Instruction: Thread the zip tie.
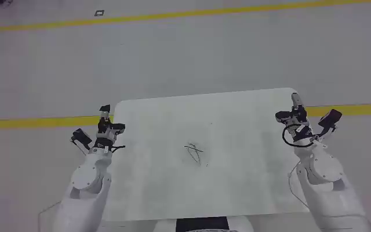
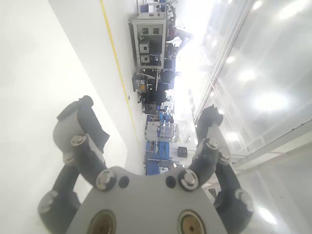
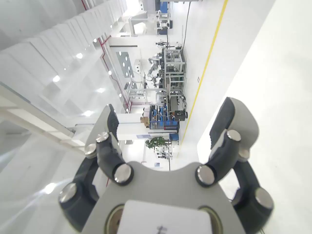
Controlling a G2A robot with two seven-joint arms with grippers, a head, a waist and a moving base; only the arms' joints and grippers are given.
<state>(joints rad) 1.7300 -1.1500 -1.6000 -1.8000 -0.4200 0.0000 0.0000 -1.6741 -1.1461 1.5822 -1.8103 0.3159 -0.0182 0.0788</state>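
Table [image 1: 243, 116], white with rounded corners, lies across the centre and lower half of the top view; grey floor with a yellow line [image 1: 174, 14] runs along the upper edge of the frame.

Left arm [image 1: 87, 174] stands at the lower left of the top view, at the table's left edge. Right arm [image 1: 324, 168] stands at the lower right, at the table's right edge. The two are well apart, with the table top between them.

Left gripper [image 1: 108, 120] sits at the middle left of the top view. In the left wrist view its jaws [image 2: 148, 108] are spread wide with nothing between them. Right gripper [image 1: 290, 109] sits at the middle right. In the right wrist view it is likewise released and empty [image 3: 169, 107], with only the room behind showing through the gap.

Zip tie [image 1: 194, 152], a thin dark tangle of crossing strands, lies flat on the table just below the centre of the top view, well apart from both grippers. Whether it is one tie or several, and whether any tail sits in a head, is too small to tell.

Progress, as judged: nothing is grasped and no threading is evident. Reaching in, picking up the tie and feeding its tail through its head all appear to remain.
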